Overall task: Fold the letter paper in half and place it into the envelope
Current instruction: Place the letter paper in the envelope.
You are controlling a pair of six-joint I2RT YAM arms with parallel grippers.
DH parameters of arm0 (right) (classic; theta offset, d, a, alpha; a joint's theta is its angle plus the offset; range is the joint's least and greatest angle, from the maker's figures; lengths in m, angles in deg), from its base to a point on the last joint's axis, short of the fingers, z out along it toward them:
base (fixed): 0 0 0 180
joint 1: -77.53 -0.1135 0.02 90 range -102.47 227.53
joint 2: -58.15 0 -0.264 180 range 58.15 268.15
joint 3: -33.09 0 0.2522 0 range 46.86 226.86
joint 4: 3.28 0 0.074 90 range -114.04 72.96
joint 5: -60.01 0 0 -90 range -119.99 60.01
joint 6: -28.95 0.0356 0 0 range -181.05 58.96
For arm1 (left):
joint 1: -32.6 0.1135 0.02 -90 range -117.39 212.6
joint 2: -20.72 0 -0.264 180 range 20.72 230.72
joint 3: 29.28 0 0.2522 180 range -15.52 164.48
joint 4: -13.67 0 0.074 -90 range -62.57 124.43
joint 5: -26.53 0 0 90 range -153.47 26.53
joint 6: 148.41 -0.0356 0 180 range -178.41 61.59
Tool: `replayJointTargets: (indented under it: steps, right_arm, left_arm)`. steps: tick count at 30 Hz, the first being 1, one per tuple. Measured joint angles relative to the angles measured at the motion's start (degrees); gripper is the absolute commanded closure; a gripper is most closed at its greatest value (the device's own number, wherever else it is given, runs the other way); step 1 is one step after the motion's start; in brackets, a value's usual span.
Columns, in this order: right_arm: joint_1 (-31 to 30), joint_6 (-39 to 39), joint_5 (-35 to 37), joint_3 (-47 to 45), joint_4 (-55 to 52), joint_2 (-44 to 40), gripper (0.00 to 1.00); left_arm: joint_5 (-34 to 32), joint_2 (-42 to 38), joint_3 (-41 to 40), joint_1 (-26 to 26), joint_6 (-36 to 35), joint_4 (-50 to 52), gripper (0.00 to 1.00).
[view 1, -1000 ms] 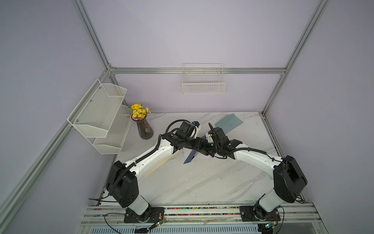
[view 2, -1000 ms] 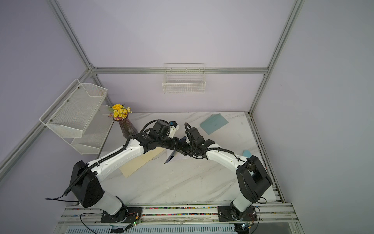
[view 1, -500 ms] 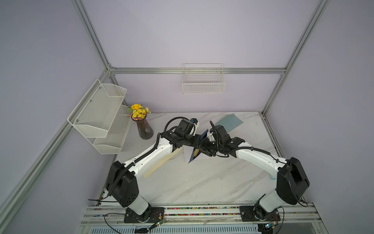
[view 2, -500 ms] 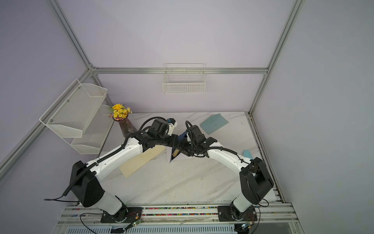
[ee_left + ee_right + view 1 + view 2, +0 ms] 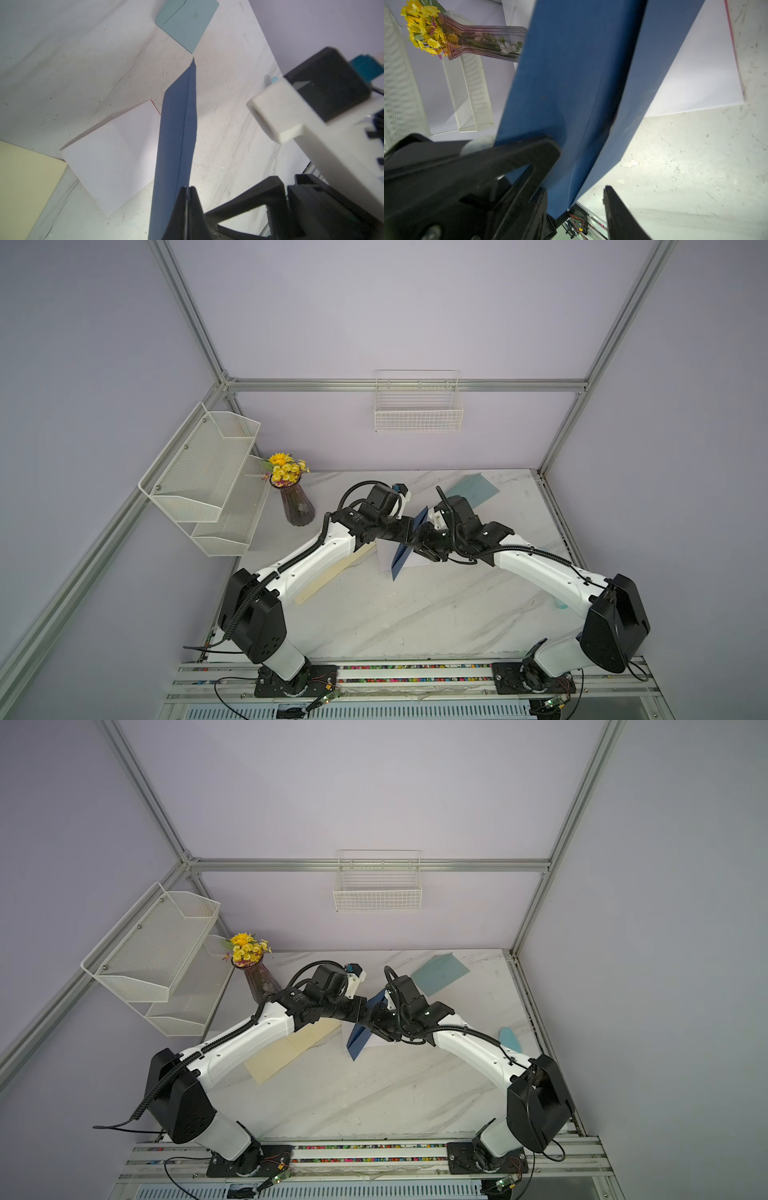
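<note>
The work surface is a white marble tabletop (image 5: pixel 415 614) enclosed by lavender walls and an aluminium frame. A wire basket (image 5: pixel 417 414) hangs on the wall at 12 o'clock and a two-tier mesh shelf (image 5: pixel 208 485) is mounted on the wall at 9 to 10 o'clock. A tinted glass vase (image 5: pixel 296 508) at 10 o'clock holds yellow flowers (image 5: pixel 284 466). A pale teal envelope (image 5: pixel 473 491) lies flat at 1 o'clock, and a cream sheet (image 5: pixel 282 1056) lies flat at 9 o'clock, partly under the left arm (image 5: pixel 316 560). The dark blue envelope (image 5: pixel 409 543) is held off the surface on edge, just past table centre toward 12 o'clock. In the right wrist view its two panels (image 5: pixel 571 72) gape apart, and what is inside cannot be told. The white letter paper (image 5: pixel 383 560) lies flat on the tabletop directly beneath it, with crease lines visible in the left wrist view (image 5: pixel 112 158). Both arms reach from the rail at 6 o'clock and meet at the envelope, elbows bent outward. The left gripper (image 5: pixel 188 188) has its fingers pressed together on the envelope's edge. The right arm (image 5: pixel 536 568) approaches from 3 o'clock. The right gripper (image 5: pixel 581 168) has its fingers spread, with the envelope's lower edge between them.
</note>
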Motion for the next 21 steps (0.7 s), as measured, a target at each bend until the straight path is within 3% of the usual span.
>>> replayJointTargets:
  steps: [12,21]
  right_arm:
    - [0.57,-0.31,2.86,-4.79,1.27,-6.56,0.53]
    - [1.57,-2.71,4.72,-7.13,0.09,-7.06,0.37]
  left_arm:
    - [3.45,-0.02,-10.38,0.96,5.84,-4.68,1.0]
    - [1.27,0.31,-16.98,1.01,9.22,-10.21,1.0]
